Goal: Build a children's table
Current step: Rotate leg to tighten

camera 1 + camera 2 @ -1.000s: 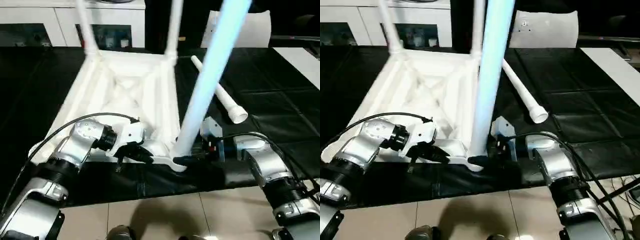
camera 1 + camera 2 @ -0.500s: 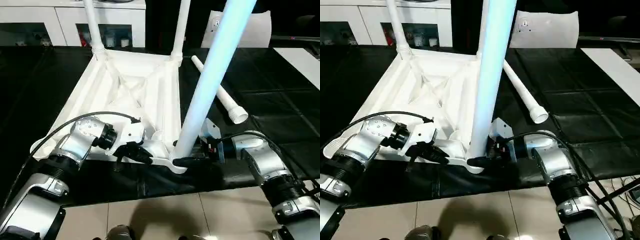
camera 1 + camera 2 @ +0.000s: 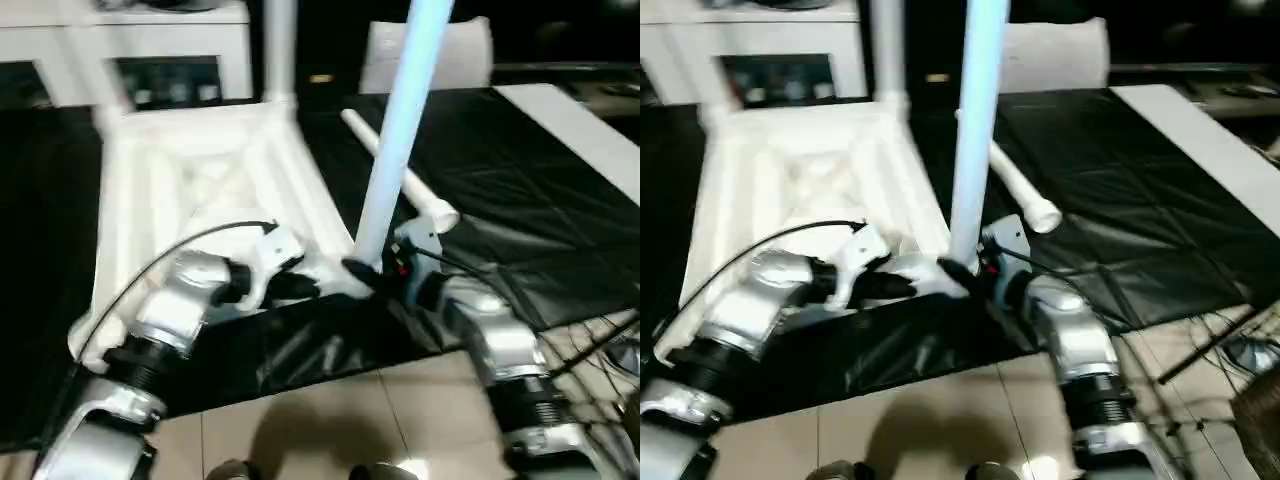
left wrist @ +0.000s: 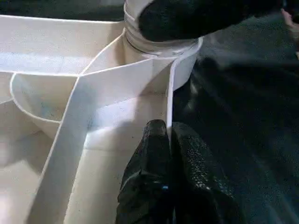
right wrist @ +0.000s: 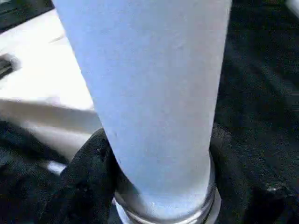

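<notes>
Right now the white tabletop (image 3: 200,180) is lying upside down on a black mat (image 3: 520,200), so its ribs and rim are facing up. One leg (image 3: 400,130) is standing up in the round socket at the tabletop's near right corner, and it is looking a bit blue in the light. The right gripper (image 3: 372,277) is wrapping its two black fingers (image 5: 88,177) around the bottom of this leg, just above the socket, one finger on each side and both pressing on it (so it is gripping the leg). The left gripper (image 4: 167,140) is sitting with its fingers squeezed tight together, right at the thin rim wall of the tabletop near that same corner; I cannot tell if the wall is pinched between them. In the left wrist view a black finger of the right gripper is showing at the leg's base, on top of the socket. Another leg (image 3: 278,50) is standing up in the far right corner socket. One more leg (image 3: 400,172) is lying flat on the mat just beside the tabletop's right edge, behind the standing leg. A pale tiled floor (image 3: 330,420) is showing at the mat's near edge
</notes>
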Motion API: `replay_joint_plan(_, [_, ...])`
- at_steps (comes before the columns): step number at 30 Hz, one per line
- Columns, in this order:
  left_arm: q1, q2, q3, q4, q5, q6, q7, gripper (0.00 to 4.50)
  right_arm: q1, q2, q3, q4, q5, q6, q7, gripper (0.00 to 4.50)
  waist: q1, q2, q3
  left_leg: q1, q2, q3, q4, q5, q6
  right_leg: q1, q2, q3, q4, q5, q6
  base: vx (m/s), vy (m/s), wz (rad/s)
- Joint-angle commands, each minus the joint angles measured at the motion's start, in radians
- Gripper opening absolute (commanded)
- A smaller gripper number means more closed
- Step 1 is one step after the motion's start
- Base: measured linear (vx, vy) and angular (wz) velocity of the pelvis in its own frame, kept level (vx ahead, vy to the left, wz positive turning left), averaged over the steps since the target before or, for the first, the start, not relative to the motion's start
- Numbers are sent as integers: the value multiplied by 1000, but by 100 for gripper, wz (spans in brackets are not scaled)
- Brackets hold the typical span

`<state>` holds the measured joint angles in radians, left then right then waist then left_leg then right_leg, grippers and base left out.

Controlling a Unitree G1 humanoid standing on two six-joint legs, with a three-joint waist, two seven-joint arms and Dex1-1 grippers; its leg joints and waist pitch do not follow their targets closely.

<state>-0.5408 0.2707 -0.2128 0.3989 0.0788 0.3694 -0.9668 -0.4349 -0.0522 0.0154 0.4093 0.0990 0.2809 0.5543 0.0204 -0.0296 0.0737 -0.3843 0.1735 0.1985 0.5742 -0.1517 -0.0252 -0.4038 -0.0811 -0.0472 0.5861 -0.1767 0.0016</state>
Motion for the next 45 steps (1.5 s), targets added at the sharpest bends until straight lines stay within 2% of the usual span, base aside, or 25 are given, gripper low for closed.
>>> replay_joint_plan(1, [-27, -118, -17, -54, -9, 38, 139, 0, -36, 146, 78, 53, 20, 55, -83, 257, -7, 5, -49, 37, 53, -53, -78, -525, -67, 5, -74, 29, -110, -650, -100, 0, 0, 0])
replay_joint_plan(2, [-34, -141, -17, -58, 4, 53, 181, 0, -61, 179, 62, 80, 23, 57, -137, 257, -11, 6, -50, 37, 54, -54, -80, -530, -71, 5, -73, 29, -109, -645, -101, 0, 0, 0])
replay_joint_plan(4, [-38, -159, -26, -74, 23, 71, 214, 0, -86, 215, 52, 101, 19, 44, -175, 257, -26, 10, -51, 37, 53, -61, -84, -572, -79, 10, -68, 17, -110, -621, -95, 0, 0, 0])
replay_joint_plan(5, [-38, -159, -29, -77, 26, 72, 214, 0, -90, 221, 53, 103, 20, 36, -170, 257, -27, 12, -51, 35, 53, -61, -86, -581, -80, 11, -68, 17, -111, -610, -93, 0, 0, 0])
replay_joint_plan(6, [-38, -158, -32, -81, 28, 77, 216, 0, -90, 227, 50, 100, 22, 29, -163, 310, -26, 12, -54, 37, 52, -58, -86, -588, -75, 10, -68, 16, -114, -582, -93, 0, 0, 0])
replay_joint_plan(8, [-36, -129, -40, -79, 40, 57, 201, 0, -80, 219, 37, 85, 29, 9, -147, 322, -25, 9, -56, 34, 53, -54, -86, -567, -64, 10, -70, 18, -112, -533, -107, 0, 0, 0])
replay_joint_plan(9, [-34, -119, -40, -79, 42, 53, 194, 0, -75, 212, 34, 80, 29, 6, -144, 331, -23, 10, -56, 34, 54, -52, -87, -553, -59, 10, -73, 20, -109, -511, -115, 0, 0, 0])
replay_joint_plan(10, [-31, -108, -38, -77, 41, 45, 185, 0, -68, 202, 34, 73, 28, -2, -136, 360, -22, 10, -58, 32, 54, -49, -87, -535, -56, 12, -72, 22, -106, -483, -125, 0, 0, 0])
replay_joint_plan(11, [-29, -103, -37, -79, 42, 44, 182, 0, -64, 199, 33, 70, 24, -6, -135, 360, -20, 11, -59, 32, 55, -47, -87, -520, -53, 12, -72, 24, -103, -456, -134, 0, 0, 0])
replay_joint_plan(13, [-15, -56, -28, -81, 31, 10, 129, 0, -32, 142, 33, 35, 24, -35, -77, 377, -18, 10, -61, 29, 54, -43, -86, -493, -44, 17, -73, 26, -99, -422, -144, 0, 0, 0])
replay_joint_plan(15, [-12, -43, -29, -80, 30, -4, 116, 0, -24, 125, 36, 27, 22, -47, -59, 401, -13, 9, -64, 26, 55, -39, -86, -449, -31, 22, -73, 29, -94, -370, -156, 0, 0, 0])
replay_joint_plan(16, [-5, -6, -31, -68, 23, -51, 70, 0, 1, 68, 50, 3, 15, -76, 6, 409, -7, 9, -66, 26, 56, -37, -84, -415, -21, 26, -72, 28, -91, -341, -161, 0, 0, 0])
replay_joint_plan(18, [-2, 12, -32, -61, 15, -81, 39, 0, 14, 38, 54, -11, 16, -84, 43, 423, -4, 9, -67, 26, 58, -32, -81, -386, -7, 25, -71, 31, -87, -306, -176, 0, 0, 0])
replay_joint_plan(20, [-2, 45, -37, -41, -2, -152, -29, 0, 27, -14, 47, -28, 28, -97, 106, 444, 0, 7, -72, 24, 55, -29, -77, -359, 4, 30, -70, 30, -84, -293, -186, 0, 0, 0])
replay_joint_plan(21, [-2, 64, -42, -33, -11, -172, -73, 0, 30, -44, 46, -33, 31, -107, 142, 444, 6, 4, -71, 23, 55, -27, -74, -342, 10, 32, -72, 31, -82, -286, -190, 0, 0, 0])
replay_joint_plan(22, [-4, 87, -53, -21, -16, -203, -120, 0, 32, -73, 43, -35, 32, -115, 181, 444, 11, 9, -72, 23, 55, -26, -72, -325, 16, 31, -72, 33, -79, -277, -195, 0, 0, 0])
replay_joint_plan(23, [-5, 101, -61, -12, -19, -226, -150, 0, 31, -91, 43, -36, 33, -120, 207, 444, 15, 8, -74, 22, 55, -26, -70, -313, 19, 33, -73, 32, -77, -271, -196, 0, 0, 0])
replay_joint_plan(25, [-12, 126, -74, 11, -35, -262, -215, 0, 30, -134, 52, -40, 37, -135, 276, 444, 27, 11, -77, 33, 59, -19, -67, -268, 22, 28, -68, 32, -67, -198, -224, 0, 0, 0])
replay_joint_plan(26, [-18, 140, -82, 26, -47, -287, -262, 0, 27, -164, 64, -43, 43, -141, 325, 444, 29, 13, -79, 31, 58, -20, -66, -253, 26, 33, -67, 30, -63, -177, -231, 0, 0, 0])
replay_joint_plan(27, [-23, 150, -89, 36, -53, -297, -294, 0, 24, -187, 76, -42, 43, -149, 362, 444, 38, 15, -81, 30, 58, -19, -65, -225, 32, 38, -64, 28, -57, -137, -240, 0, 0, 0])
replay_joint_plan(30, [-41, 175, -111, 69, -54, -349, -379, 0, 16, -239, 109, -34, 38, -173, 466, 444, 48, 15, -81, 29, 61, -17, -64, -198, 44, 41, -62, 25, -46, -77, -264, 0, 0, 0])
replay_joint_plan(34, [-70, 193, -133, 116, -55, -397, -462, 0, -2, -285, 146, -16, 41, -193, 576, 444, 65, 14, -78, 33, 64, -15, -65, -247, 28, 40, -68, 25, -52, -154, -266, 0, 0, 0])
replay_joint_plan(38, [-103, 202, -166, 170, -50, -460, -537, 0, -31, -314, 185, 22, 36, -225, 674, 444, 73, 14, -72, 38, 65, -18, -68, -314, -3, 33, -72, 27, -61, -251, -246, 0, 0, 0])
replay_joint_plan(40, [-114, 200, -173, 186, -47, -476, -558, 0, -44, -315, 192, 38, 39, -223, 701, 444, 74, 13, -71, 39, 67, -18, -70, -328, -11, 32, -73, 28, -62, -265, -242, 0, 0, 0])
replay_joint_plan(45, [-142, 192, -187, 222, -37, -511, -597, 0, -64, -320, 211, 52, 50, -204, 759, 398, 80, 10, -74, 35, 67, -20, -70, -310, -7, 36, -73, 27, -57, -241, -246, 0, 0, 0])
